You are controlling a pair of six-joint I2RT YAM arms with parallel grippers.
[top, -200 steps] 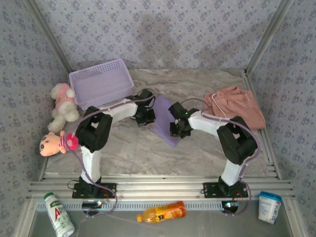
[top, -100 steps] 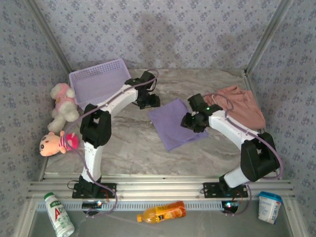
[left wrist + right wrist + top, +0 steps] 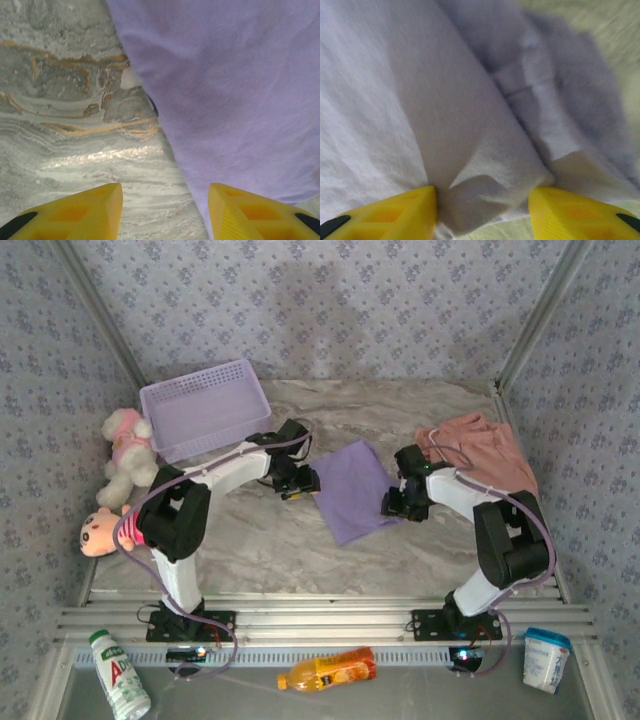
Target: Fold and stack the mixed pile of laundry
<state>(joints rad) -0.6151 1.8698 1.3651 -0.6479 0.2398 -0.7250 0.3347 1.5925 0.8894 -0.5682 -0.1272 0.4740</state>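
Both bent arms have swung back in to the purple T-shirt [image 3: 348, 490], lying flat just right of the basket [image 3: 200, 405]; the pink garment [image 3: 485, 450] sits farther right. Shirt folding is on. Left gripper [image 3: 164, 200]: claw apart at the shirt's edge. Right gripper [image 3: 482, 200]: apart around a fold, loose I think; it's blurry. Next, pinch an edge and fold again.

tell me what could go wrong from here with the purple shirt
The right jaws stand open astride a loose corner of the shirt; pulling away could catch it and spoil the fold. The right arm lies beside the pink garment, whose white drawstring might snag.
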